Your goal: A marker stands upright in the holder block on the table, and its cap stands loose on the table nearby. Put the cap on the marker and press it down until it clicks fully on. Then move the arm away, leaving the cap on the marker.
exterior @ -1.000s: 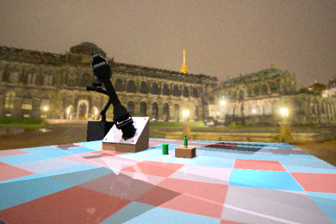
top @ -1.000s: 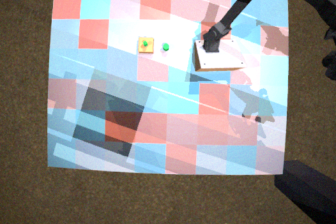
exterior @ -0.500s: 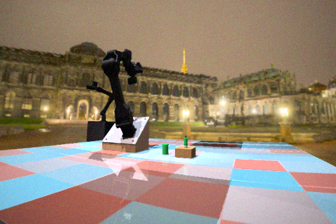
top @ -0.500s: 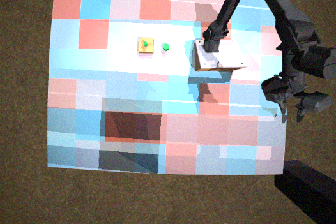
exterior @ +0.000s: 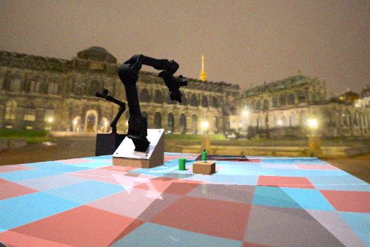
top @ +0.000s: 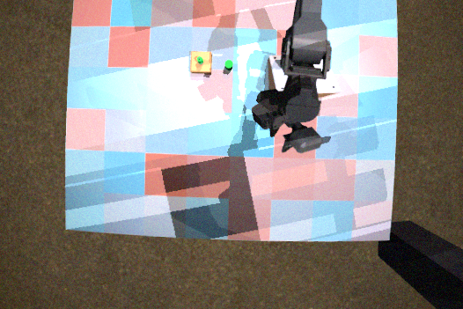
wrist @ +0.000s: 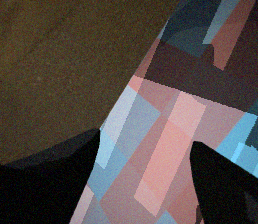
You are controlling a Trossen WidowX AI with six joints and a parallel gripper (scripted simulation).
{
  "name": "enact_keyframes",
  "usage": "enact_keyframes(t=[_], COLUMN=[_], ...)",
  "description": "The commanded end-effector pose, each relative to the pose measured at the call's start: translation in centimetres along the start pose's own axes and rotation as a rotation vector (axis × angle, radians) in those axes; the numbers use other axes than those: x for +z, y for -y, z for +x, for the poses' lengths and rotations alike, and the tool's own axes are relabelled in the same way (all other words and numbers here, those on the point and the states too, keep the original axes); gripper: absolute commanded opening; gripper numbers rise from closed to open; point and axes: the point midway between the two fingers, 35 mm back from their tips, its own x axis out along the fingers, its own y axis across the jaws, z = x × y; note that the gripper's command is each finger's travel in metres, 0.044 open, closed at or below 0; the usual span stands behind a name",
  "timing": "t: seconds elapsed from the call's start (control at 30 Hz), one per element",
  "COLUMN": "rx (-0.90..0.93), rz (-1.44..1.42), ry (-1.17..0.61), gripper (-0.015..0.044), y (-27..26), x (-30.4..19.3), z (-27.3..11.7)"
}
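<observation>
- Tool [exterior: 178, 99] hangs high in the air at the end of the bent arm [exterior: 131, 91], pointing down toward the surface [exterior: 197, 217]; fingers are parted about halfway, with nothing between them and nothing touched.
- Wrist view: both dark fingers frame only bare patchwork of the surface and the brown floor [wrist: 45, 70] beyond its edge; no task item shows between them.
- Top view: tool [top: 264, 115] sits over the surface in front of the arm's wedge-shaped base [top: 323, 89], well apart from the marker and the cap.
- Marker [exterior: 204, 155], green, stands upright in the tan holder block [exterior: 203, 167], near the middle of the surface.
- Cap [exterior: 181, 164], green, stands upright on the surface just beside the holder block, on the side toward the arm's base; a narrow gap separates them, no contact.
- Top view confirms: marker [top: 200, 60] centred in the holder block [top: 201, 62], cap [top: 228, 64] alone next to it.
- Cap is not yet on the marker.
</observation>
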Motion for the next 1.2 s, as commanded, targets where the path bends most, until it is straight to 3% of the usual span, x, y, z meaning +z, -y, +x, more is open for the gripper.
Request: enact_keyframes(t=[0.0,0.27,0.57,0.9,1.17], rx=[-0.165,-0.456,-0.635,-0.638,-0.639], rz=[-0.057,-0.192,-0.373,-0.387,-0.387], ry=[-0.008,-0.164,-0.567,-0.603,-0.603], gripper=[0.0248,0.0248,0.0248,0.0248,0.0248], y=[6.9,20.6,34.4,35.4,37.7], x=[2.4,3.7,-1.0,-1.8,-3.2], z=[1.2,1.7,-0.6,-1.2,1.1])
